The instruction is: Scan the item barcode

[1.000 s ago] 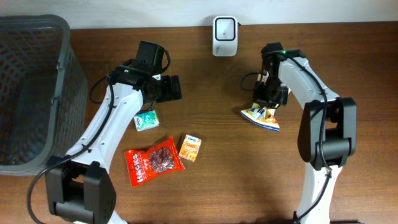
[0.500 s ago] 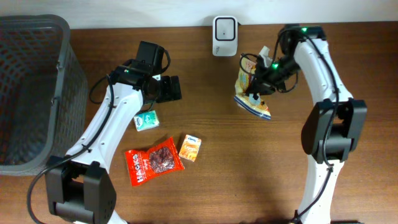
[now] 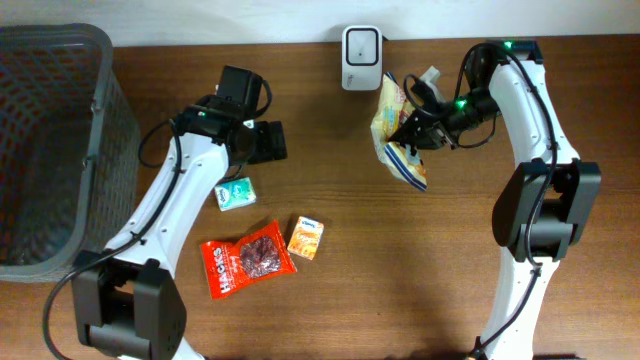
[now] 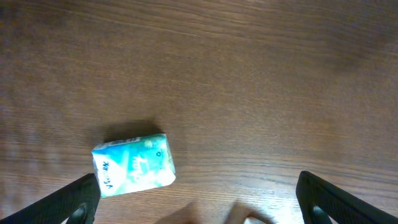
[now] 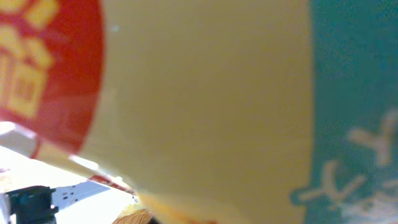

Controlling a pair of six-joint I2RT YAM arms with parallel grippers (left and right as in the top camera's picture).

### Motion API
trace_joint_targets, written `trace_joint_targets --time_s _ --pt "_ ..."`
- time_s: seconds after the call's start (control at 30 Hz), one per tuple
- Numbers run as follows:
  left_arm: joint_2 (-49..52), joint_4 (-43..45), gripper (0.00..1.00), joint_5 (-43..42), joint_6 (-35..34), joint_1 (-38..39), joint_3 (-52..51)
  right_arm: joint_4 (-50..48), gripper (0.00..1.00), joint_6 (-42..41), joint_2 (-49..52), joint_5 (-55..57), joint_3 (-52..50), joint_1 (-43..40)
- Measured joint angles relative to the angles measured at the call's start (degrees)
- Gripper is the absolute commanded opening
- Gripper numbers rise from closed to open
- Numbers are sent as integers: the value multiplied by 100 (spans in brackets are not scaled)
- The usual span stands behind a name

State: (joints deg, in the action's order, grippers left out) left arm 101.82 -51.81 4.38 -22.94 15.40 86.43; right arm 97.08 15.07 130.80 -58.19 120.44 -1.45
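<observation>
Arms: two black and white robot arms, one on each side of the brown wooden table [image 3: 400,290].
Scanner: one small white box scanner [image 3: 361,44] at the far edge of the table, in the middle.
Item to scan: one yellow crinkly snack bag with blue and red print [image 3: 392,128]. It is near the scanner, just to the side of it, turned up on its edge.
Right gripper [image 3: 412,132]: pressed together, pinching the yellow snack bag.
Right wrist view: the bag [image 5: 199,93] fills most of the picture, yellow with red and teal patches. The fingers are hidden.
Left gripper [image 3: 268,142]: spread wide with nothing in it, above the table, well apart from the scanner.
Left wrist view: two black fingertips [image 4: 73,200] at the bottom corners, far apart.
Things lying on the table: three.
First: one small teal and white tissue pack [image 3: 235,193] [image 4: 134,164], flat on the wood, near the left gripper.
Second: one small orange packet [image 3: 306,237].
Third: one flat red snack bag [image 3: 245,262], just beside the orange packet.
Basket: one dark grey plastic basket [image 3: 95,110] at the left end of the table.
</observation>
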Motion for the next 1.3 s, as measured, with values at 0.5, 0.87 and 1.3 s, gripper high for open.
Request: trace_joint_targets --time_s 0.5,0.87,1.3 --pt "0 0 99 39 0 -48 0 2 4 761 0 -138 0 -2" --pt "0 2 99 39 0 -48 0 2 4 1655 0 -26 0 -2" --pt "0 -24 99 39 0 -48 0 0 4 -400 0 -501 0 -214"
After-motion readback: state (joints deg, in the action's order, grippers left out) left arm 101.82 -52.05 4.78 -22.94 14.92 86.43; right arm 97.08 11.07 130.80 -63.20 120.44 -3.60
